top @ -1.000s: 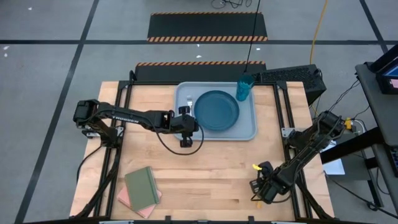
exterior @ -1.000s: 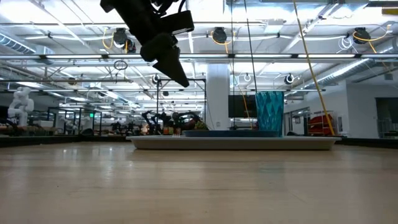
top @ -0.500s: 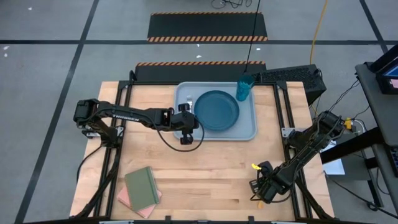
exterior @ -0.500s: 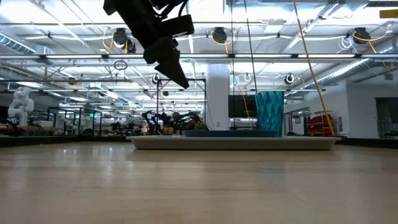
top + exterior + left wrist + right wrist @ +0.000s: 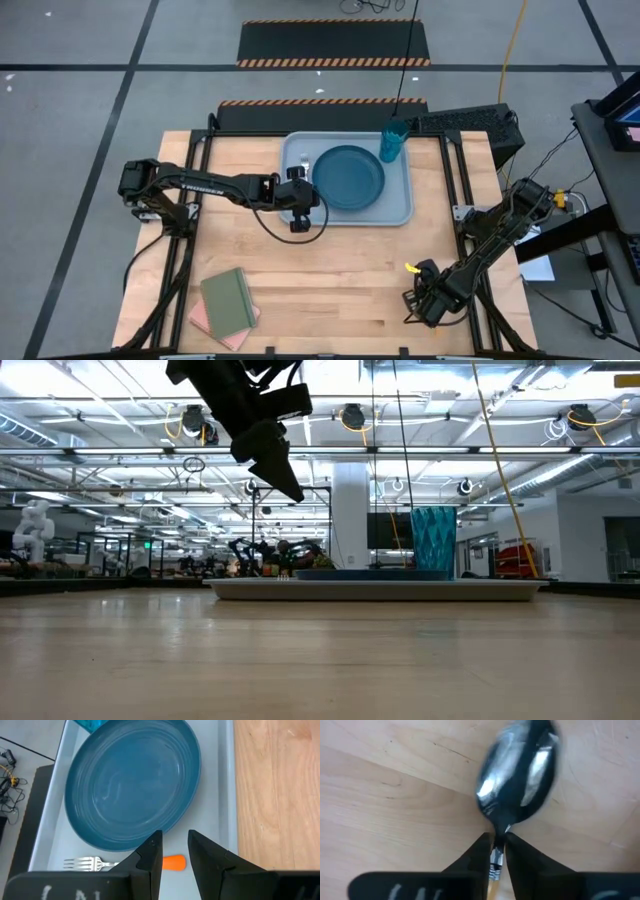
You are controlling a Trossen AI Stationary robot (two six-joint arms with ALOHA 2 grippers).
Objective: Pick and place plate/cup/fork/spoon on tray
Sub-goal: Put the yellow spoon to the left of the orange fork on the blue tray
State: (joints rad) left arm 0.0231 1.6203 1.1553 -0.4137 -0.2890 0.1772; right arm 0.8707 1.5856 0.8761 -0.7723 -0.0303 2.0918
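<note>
The grey-blue tray [image 5: 400,212] lies at the table's far middle. On it rest the teal plate [image 5: 348,177], the cup [image 5: 392,142] upright in its far right corner, and the fork [image 5: 82,864] left of the plate. My left gripper [image 5: 175,845] hangs open high above the fork's orange handle [image 5: 175,862], well clear of the tray in the low view [image 5: 285,475]. The spoon [image 5: 517,770] is at the table's near right, with my right gripper [image 5: 496,845] shut on it; its yellow handle end [image 5: 411,268] sticks out beside the gripper [image 5: 420,303]. My right gripper pinches the spoon's thin metal neck [image 5: 497,832], just behind the bowl, between its two fingertips. The fingers point down at the table and stand across the spoon. The bowl lies just ahead of them over the wood; whether it is lifted I cannot tell.
A green notebook [image 5: 228,300] lies on a pink one [image 5: 203,318] at the table's near left. A black box [image 5: 470,122] stands past the far right corner. Bare wood spreads between the tray and the near edge.
</note>
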